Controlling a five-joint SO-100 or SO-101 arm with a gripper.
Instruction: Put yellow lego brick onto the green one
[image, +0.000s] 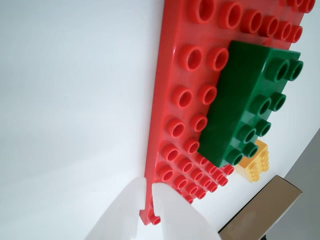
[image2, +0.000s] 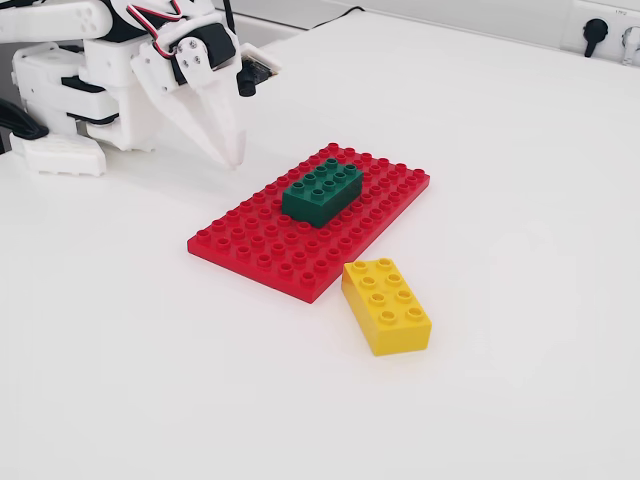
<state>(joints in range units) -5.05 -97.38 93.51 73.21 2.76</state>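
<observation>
The yellow lego brick (image2: 386, 305) lies flat on the white table, just off the near corner of the red studded baseplate (image2: 262, 245). In the wrist view only a small part of the yellow brick (image: 255, 162) shows past the green one (image: 245, 100). The green one (image2: 322, 190) sits pressed onto the baseplate (image: 182, 125), toward its far side. My white gripper (image2: 235, 152) hangs tip-down above the table, left of the plate's far end. Its fingertips (image: 149, 186) are nearly touching, with nothing between them, so it is shut and empty.
The arm's white base (image2: 60, 100) fills the top-left corner of the fixed view. Wall sockets (image2: 597, 30) are at the far right edge. A brown box-like edge (image: 260, 210) shows beyond the table rim in the wrist view.
</observation>
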